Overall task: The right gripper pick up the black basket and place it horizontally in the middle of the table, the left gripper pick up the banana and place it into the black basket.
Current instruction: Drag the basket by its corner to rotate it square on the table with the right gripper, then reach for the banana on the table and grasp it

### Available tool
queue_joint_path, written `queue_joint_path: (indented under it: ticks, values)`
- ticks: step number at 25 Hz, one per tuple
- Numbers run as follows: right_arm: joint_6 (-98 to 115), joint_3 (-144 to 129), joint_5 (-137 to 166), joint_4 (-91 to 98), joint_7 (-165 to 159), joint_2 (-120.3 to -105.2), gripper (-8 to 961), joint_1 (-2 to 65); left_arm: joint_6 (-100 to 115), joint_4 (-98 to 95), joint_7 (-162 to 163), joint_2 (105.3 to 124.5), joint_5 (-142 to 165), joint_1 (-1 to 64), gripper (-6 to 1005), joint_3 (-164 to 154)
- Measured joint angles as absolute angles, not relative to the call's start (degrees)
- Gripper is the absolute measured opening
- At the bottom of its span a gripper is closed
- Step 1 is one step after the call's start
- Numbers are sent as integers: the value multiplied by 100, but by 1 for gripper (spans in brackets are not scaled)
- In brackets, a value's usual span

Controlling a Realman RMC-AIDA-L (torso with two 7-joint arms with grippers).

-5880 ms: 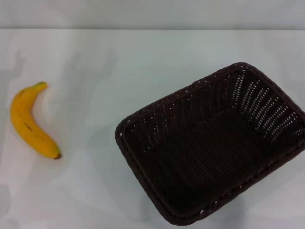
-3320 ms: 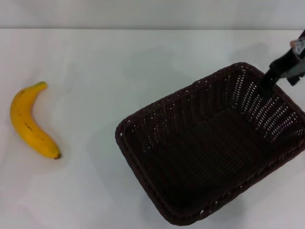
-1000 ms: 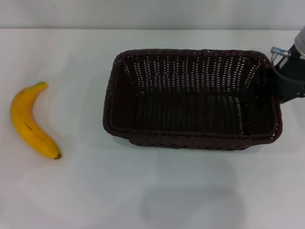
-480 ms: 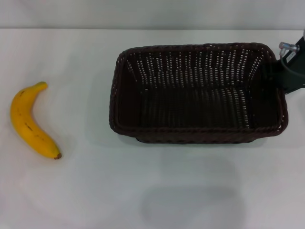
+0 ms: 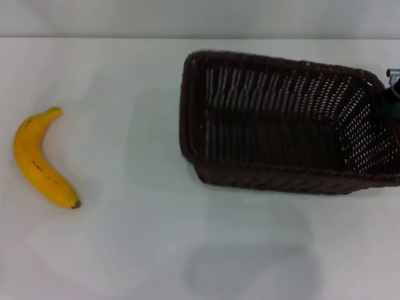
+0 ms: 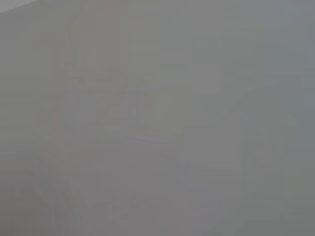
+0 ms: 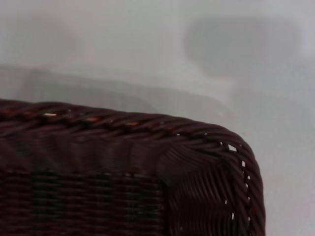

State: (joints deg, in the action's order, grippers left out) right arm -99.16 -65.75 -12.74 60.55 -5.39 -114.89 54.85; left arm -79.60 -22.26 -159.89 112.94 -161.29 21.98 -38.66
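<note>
The black basket (image 5: 281, 125) is at the right of the white table (image 5: 156, 250), long side across the view, tipped so its open side faces me and its left end looks raised. My right gripper (image 5: 394, 94) shows only as a grey and black bit at the right edge, against the basket's right end, holding its rim. The right wrist view shows a braided corner of the basket (image 7: 123, 187) close up over the table (image 7: 147, 49). The banana (image 5: 39, 161) lies alone at the far left. My left gripper is out of view; the left wrist view is plain grey.
The table's far edge (image 5: 200, 37) runs along the top of the head view. A faint shadow (image 5: 250, 269) lies on the tabletop in front of the basket. Bare tabletop separates the banana from the basket.
The basket, which was first lying diagonally, had turned lengthwise; it has now shifted right and tipped up with my right gripper at its right end. The banana has not moved.
</note>
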Motion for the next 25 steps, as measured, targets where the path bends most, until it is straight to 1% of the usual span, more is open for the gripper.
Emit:
queue_joint_path:
  ticks: [5,10,11,16,19,23,25]
  values:
    - [-9989,-6466,-1794,6471,-476,-11485,245,5483,-7973,-2258,-15987,11321,-16153,2173,861,-3860]
    - [-10432,-6480,-1866,6868,-687,-11461,242,5676,-7973,-2255,-15987,11321,-16151,2187,861,-3858]
    - [-10557,-6495,-1868,6939,-779,-11418,243,5737,-7966,-2235,-15987,11321,-16151,2198,861,-3858]
    - [-10588,-6512,-1796,7133,-827,-11350,249,5682,-7935,-2221,-15949,11325,-16146,2188,861,-3875]
    - [-10334,-6497,-1558,7546,-612,-11351,249,5358,-7883,-2216,-15756,11336,-16037,2177,861,-3907]
    - [-9632,-6423,-1428,8209,-9,-11436,249,4674,-7647,-2235,-15220,11357,-15435,2201,861,-3917]
    - [-9001,-6278,-1550,8573,535,-11488,249,4219,-7486,-2272,-14959,11365,-15009,2241,861,-3918]
